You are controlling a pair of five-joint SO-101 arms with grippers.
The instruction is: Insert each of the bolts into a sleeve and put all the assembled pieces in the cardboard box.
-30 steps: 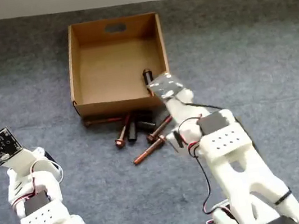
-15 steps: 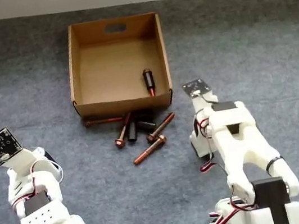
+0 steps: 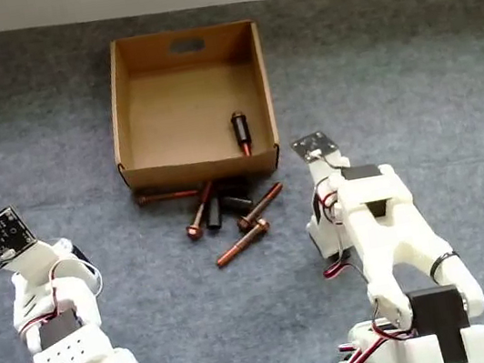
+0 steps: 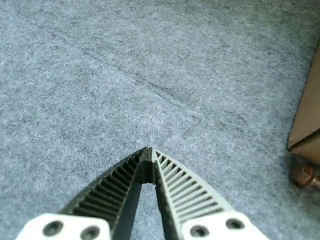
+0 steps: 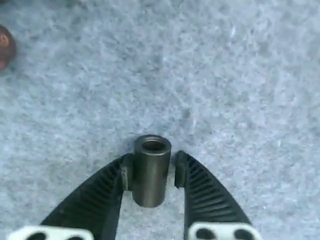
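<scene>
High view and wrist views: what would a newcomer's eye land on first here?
The dark sleeve between the open jaws of the right hand stands out first. Then comes the cardboard box at the far side of the table, with one assembled piece lying inside. A heap of loose bolts and sleeves lies just in front of its near wall.

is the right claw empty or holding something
Empty: the right claw is part open around a dark sleeve, not yet gripping it.
</scene>
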